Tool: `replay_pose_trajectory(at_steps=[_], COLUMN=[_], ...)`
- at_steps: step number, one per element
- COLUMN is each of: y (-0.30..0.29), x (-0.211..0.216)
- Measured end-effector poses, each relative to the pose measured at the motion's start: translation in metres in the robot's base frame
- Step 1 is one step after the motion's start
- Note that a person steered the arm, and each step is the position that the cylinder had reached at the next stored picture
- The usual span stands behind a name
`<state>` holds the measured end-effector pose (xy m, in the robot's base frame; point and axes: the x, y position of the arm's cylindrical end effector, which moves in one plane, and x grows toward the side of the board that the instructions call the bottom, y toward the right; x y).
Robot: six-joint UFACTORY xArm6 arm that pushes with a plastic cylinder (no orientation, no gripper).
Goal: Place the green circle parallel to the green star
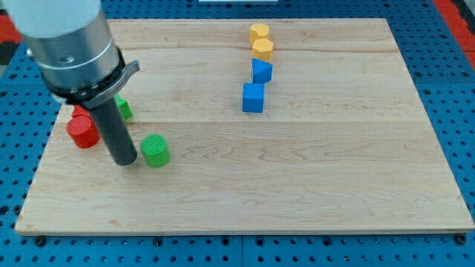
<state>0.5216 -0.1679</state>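
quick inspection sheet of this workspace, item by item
surface: pale wooden board, flat.
job's things: green circle at lower left; green star up and left of it, mostly hidden behind the rod.
clutter: red cylinder near the left edge, a second red block partly hidden behind it; two yellow blocks and two blue blocks in a column at upper centre.
jaws: none; my tip sits just left of the green circle, contact cannot be told.
cables: nothing seen.
surroundings: blue perforated base around the board.
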Motion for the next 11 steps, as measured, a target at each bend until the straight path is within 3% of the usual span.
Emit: replay_pose_trajectory(at_steps=[1, 2, 3, 4, 5, 6, 8, 9, 10, 11], y=[0.049, 0.116, 0.141, 0.102, 0.043, 0.067, 0.233, 0.185, 0.183, 0.222], x=[0.004, -0.033, -0.040, -0.028, -0.043, -0.065, -0.060, -0.071, -0.114, -0.122])
